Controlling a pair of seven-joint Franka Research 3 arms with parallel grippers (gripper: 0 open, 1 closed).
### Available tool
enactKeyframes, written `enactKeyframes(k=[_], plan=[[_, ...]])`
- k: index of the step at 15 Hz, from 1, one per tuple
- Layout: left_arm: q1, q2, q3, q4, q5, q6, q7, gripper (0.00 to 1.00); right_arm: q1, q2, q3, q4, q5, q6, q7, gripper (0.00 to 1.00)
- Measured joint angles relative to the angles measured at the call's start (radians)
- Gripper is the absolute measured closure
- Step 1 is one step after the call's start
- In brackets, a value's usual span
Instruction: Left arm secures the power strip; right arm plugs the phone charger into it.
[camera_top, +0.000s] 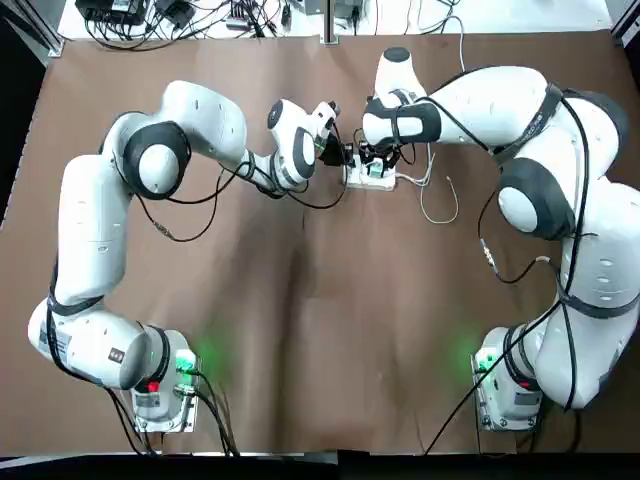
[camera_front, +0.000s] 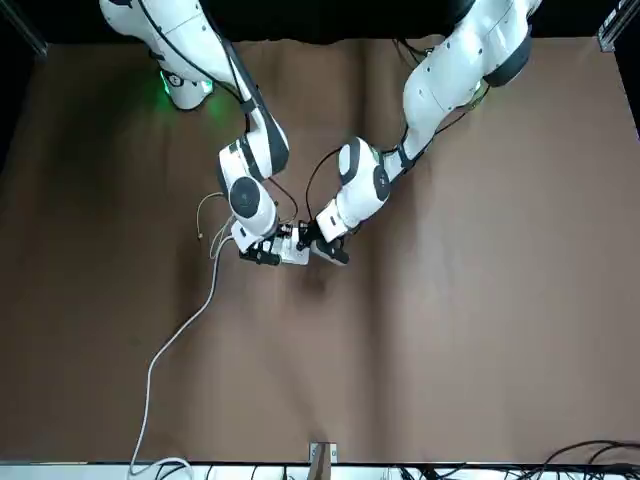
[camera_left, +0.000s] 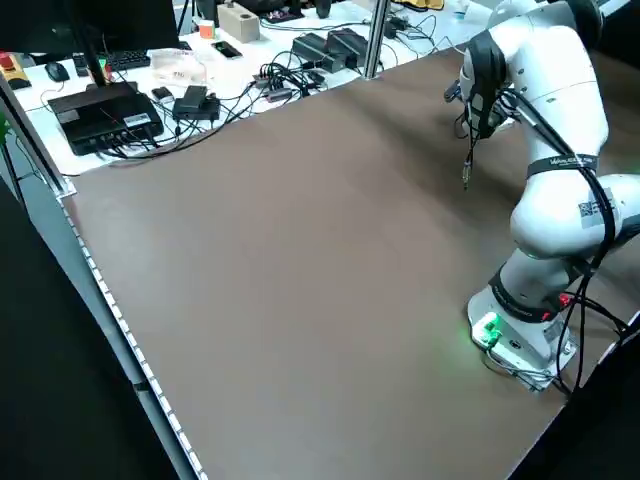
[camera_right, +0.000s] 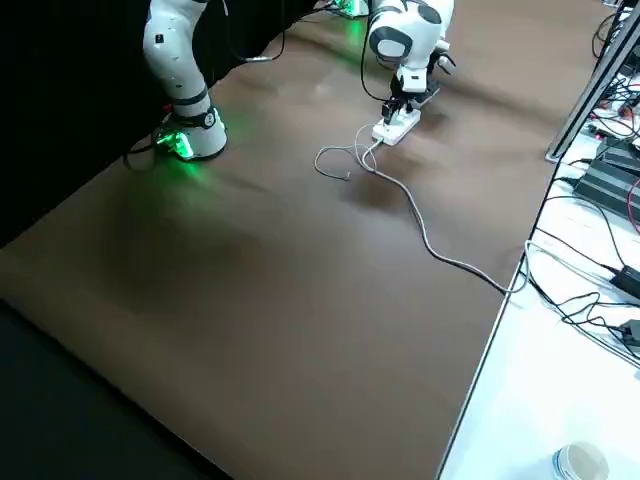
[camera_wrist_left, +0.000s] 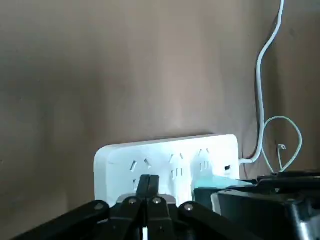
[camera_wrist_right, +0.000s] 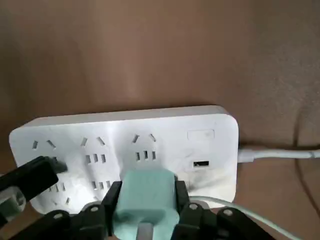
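Charger (camera_wrist_right: 147, 200) is between the jaws of the right gripper (camera_wrist_right: 148, 188), which are closed on its two sides. It sits over the face of the strip (camera_wrist_right: 172, 125), toward the end where the thick white cord (camera_wrist_right: 280, 154) leaves. Its prongs are hidden, so I cannot tell whether they are in a socket. A slotted USB port (camera_wrist_right: 201, 164) shows just beside it, on the cord side.

The strip lies on the brown desk (camera_top: 330, 330), sockets up, near the middle of the desk's far half. At its other end is the left gripper (camera_wrist_left: 148, 181), jaws closed together over the strip's face, with nothing seen between them; whether the tips press on it I cannot tell. The two grippers are close together.

From the charger, a thin pale cable (camera_wrist_right: 240, 209) runs off past the cord end, and its loose plug end (camera_wrist_left: 282, 147) rests on the desk in a loop. The cord curves away to the desk's far edge. Beyond that edge, a white desk (camera_right: 545, 370) holds black adapters (camera_right: 610, 185), tangled dark cables (camera_right: 600, 315) and a white cup (camera_right: 582, 462).
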Motion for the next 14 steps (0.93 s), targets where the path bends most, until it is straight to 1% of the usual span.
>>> enactKeyframes(k=[6,7,9,12,14], plan=[[0.000,0.000,0.000,0.000,0.000,0.000,0.000,0.99,0.004,0.004,-0.002,0.006,-0.011,-0.005,0.009,0.52],[0.000,0.000,0.000,0.000,0.000,0.000,0.000,0.99,0.005,0.018,-0.002,0.005,-0.017,0.007,0.009,0.47],[0.000,0.000,0.000,0.000,0.000,0.000,0.000,0.99,0.008,0.059,0.003,0.009,-0.032,0.038,0.009,0.30],[0.000,0.000,0.000,0.000,0.000,0.000,0.000,0.99,0.001,0.076,-0.008,0.031,-0.049,0.031,0.008,0.02],[0.000,0.000,0.000,0.000,0.000,0.000,0.000,0.99,-0.034,0.078,-0.013,0.096,-0.051,-0.072,0.007,0.00]])
